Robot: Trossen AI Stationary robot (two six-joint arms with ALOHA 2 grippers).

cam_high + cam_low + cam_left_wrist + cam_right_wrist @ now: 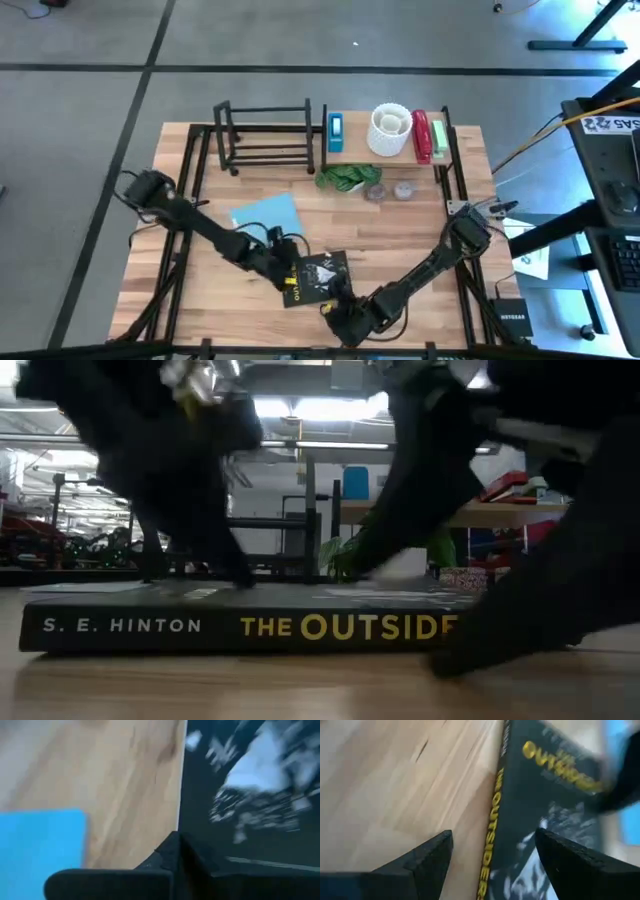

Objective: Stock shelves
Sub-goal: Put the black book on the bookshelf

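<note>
My right claw [492,865] open, straddling the book [540,820] spine lengthwise on desk [395,780] — left claw [292,268] at opposite edge, state unclear

Ceiling strip lights glare bright behind my dark arms in the low view, leaving them near-black silhouettes. My worktop [400,225] is evenly lit from overhead, shadows soft. Both wrist views are smeared: the book [545,815] cover blurs, but my fingers [427,860] stay fairly sharp.
</note>
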